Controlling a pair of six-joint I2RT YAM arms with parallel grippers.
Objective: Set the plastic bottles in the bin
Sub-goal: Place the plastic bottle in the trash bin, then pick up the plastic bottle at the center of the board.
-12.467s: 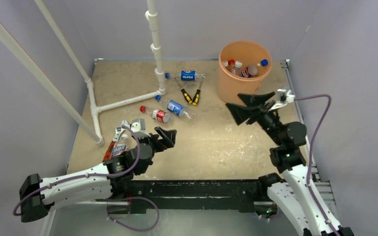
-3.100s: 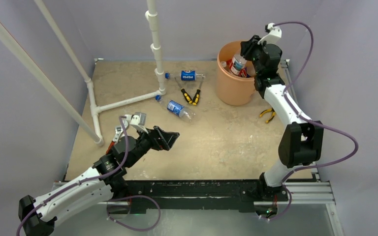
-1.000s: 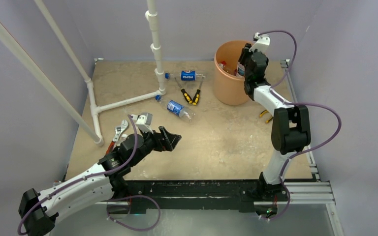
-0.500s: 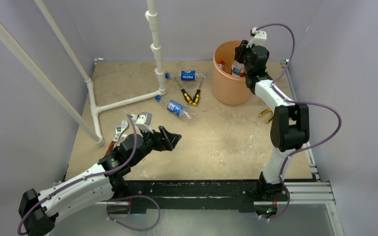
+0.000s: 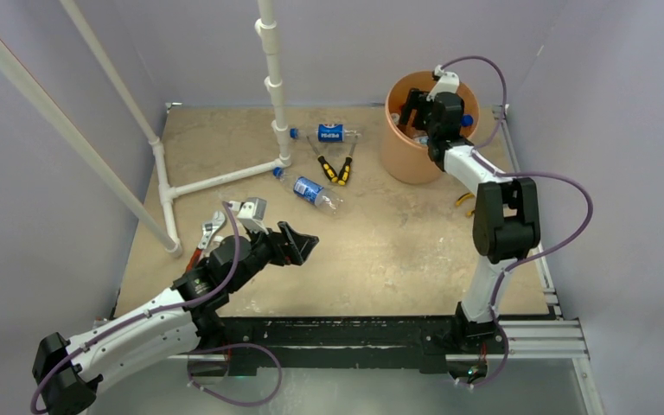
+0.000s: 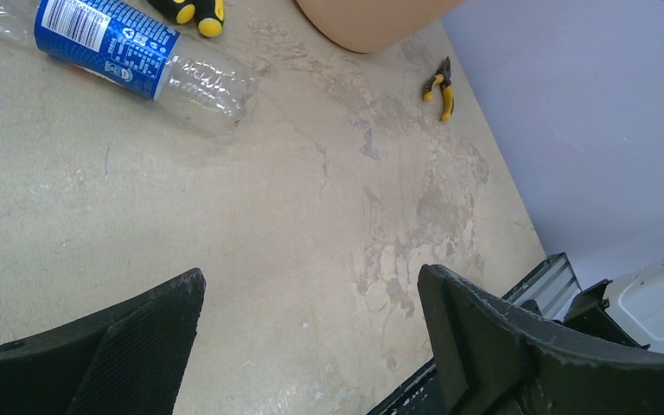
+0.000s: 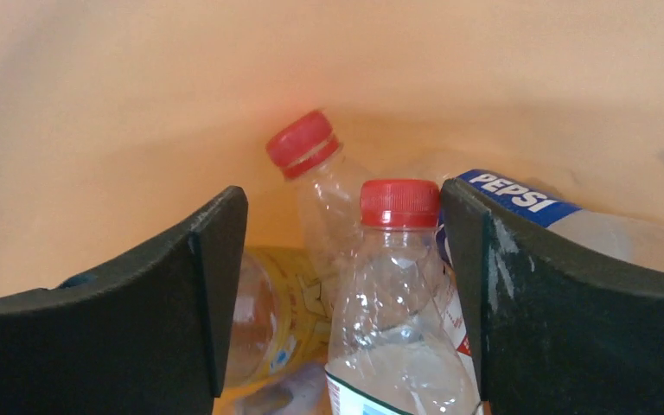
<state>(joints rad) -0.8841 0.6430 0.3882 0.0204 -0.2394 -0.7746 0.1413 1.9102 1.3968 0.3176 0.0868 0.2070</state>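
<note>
The orange bin [image 5: 405,161] stands at the back right, and its inner wall [image 7: 138,104] fills the right wrist view. My right gripper [image 5: 417,112] hangs inside its mouth, open. A red-capped plastic bottle [image 7: 393,285] stands loose between the fingers [image 7: 343,192], with a gap on its left. Behind it lie another red-capped bottle [image 7: 311,156], a Pepsi bottle [image 7: 519,201] and a yellow-labelled one [image 7: 285,320]. Two blue-labelled bottles [image 5: 329,133] [image 5: 309,190] lie on the table; the nearer [image 6: 112,39] shows in the left wrist view. My left gripper [image 5: 298,245] [image 6: 311,290] hovers open and empty.
A white pipe frame [image 5: 272,86] rises at the back left. Two yellow-and-black screwdrivers [image 5: 335,169] lie between the two bottles. Pliers rest right of the bin. A red-handled wrench [image 5: 206,235] lies beside my left arm. Walls close in on both sides.
My right gripper has opened inside the bin and let go of the red-capped bottle, shifting slightly left over the rim. The left arm has not moved.
</note>
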